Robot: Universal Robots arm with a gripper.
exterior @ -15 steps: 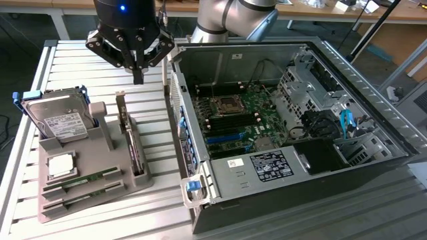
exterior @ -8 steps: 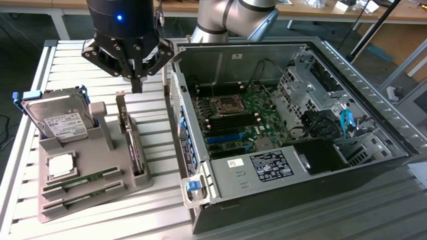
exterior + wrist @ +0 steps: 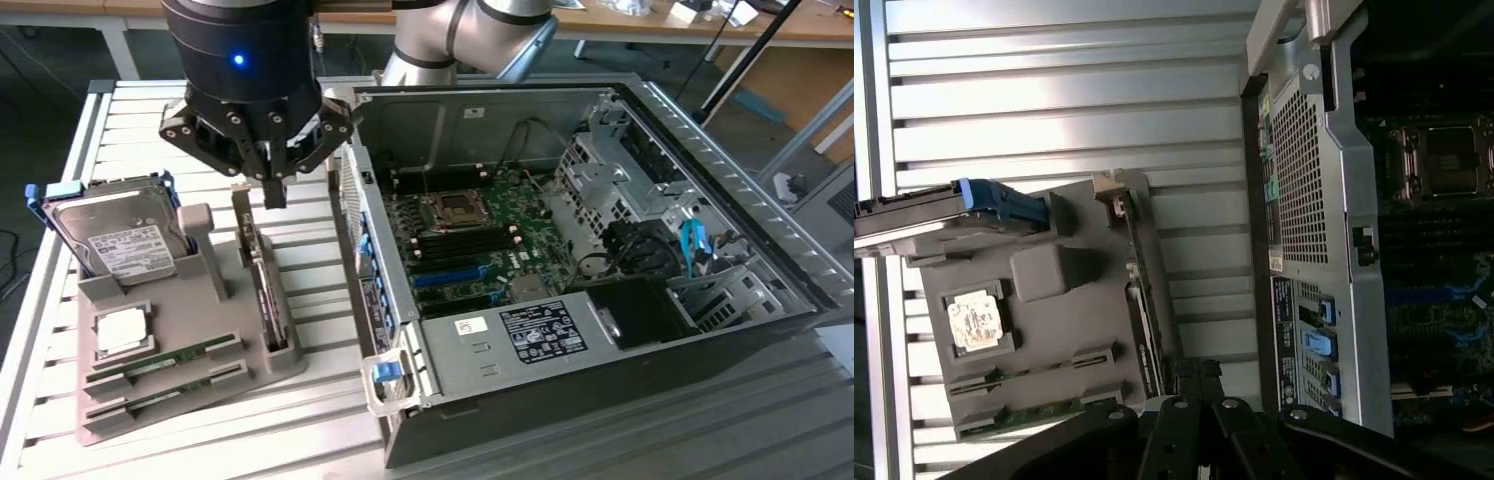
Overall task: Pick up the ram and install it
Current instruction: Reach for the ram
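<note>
Gripper (image 3: 274,188) pinched shut above the gray tray (image 3: 263,368), ram (image 3: 167,357) lying in its slot, hard drive (image 3: 127,240) label and case sticker (image 3: 543,333) too small to read

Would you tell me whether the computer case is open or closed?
Open: the computer case has no side cover; the motherboard lies exposed.

A slatted metal counter (image 3: 200,440) carries a grey tray (image 3: 198,262) at the exterior view's left and an open computer case (image 3: 667,110) just beside it. In the tray a hard drive (image 3: 120,240) stands at the far end, a silver processor chip (image 3: 120,330) lies flat in a recess, and a dark expansion card (image 3: 267,290) stands on edge along the side nearest the case. Inside the case are a motherboard (image 3: 467,250) with its processor socket (image 3: 451,210), a white label (image 3: 543,333) and a blue cable (image 3: 691,245).
</note>
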